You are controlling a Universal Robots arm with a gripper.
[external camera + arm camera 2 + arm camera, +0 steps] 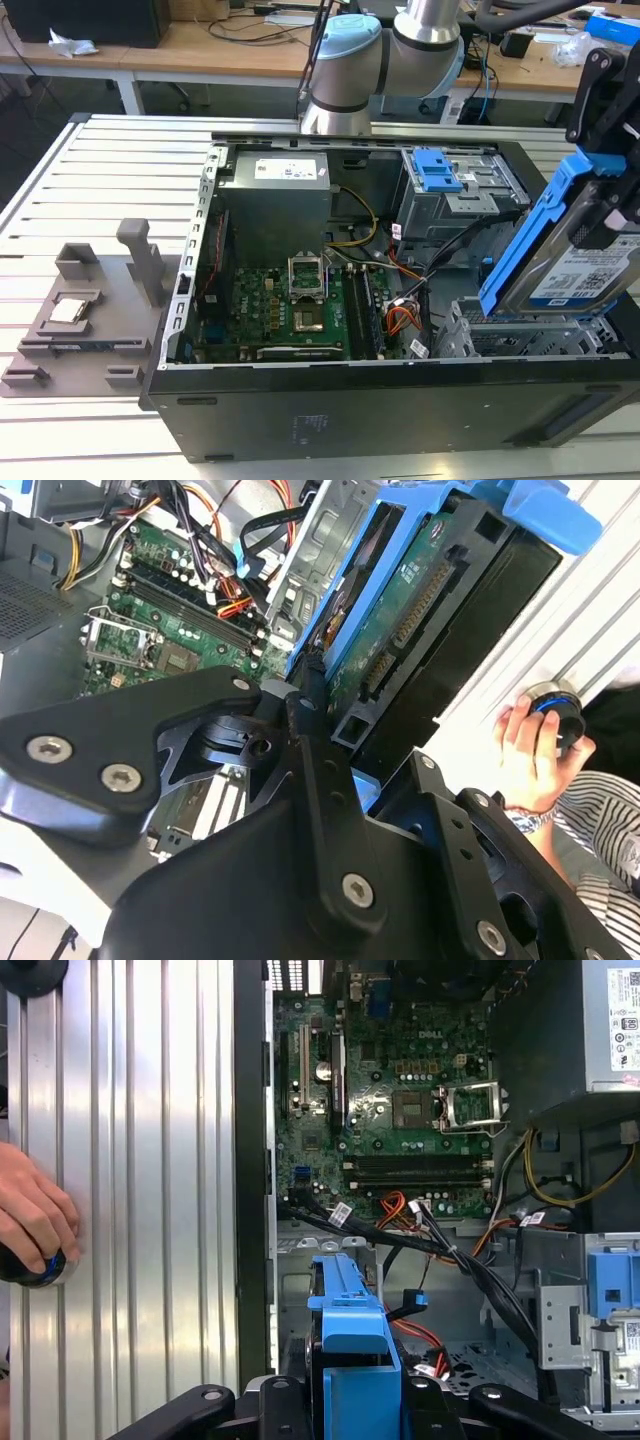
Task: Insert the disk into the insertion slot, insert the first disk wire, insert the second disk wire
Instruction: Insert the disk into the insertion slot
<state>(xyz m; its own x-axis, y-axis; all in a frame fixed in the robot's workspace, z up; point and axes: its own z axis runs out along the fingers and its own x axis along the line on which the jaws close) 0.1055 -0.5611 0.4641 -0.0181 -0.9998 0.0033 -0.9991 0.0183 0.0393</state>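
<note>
The end effector (605,215) is clamped on the disk (575,265), with its fingers (305,720) pressing the blue frame at one end. The disk hangs tilted, one end low, just above the drive cage (520,338) at the exterior view's right end of the open computer case (400,410). It is not yet in a bay, so seating the disk looks to be the step in hand. I judge this calls for levelling the disk and lining it up with a bay mouth. The red cable (425,1338) lies loose inside the case near the cage. A person's hand (30,1210) rests on a round knob (30,1265) on the tabletop (100,180) beside the case.
</note>
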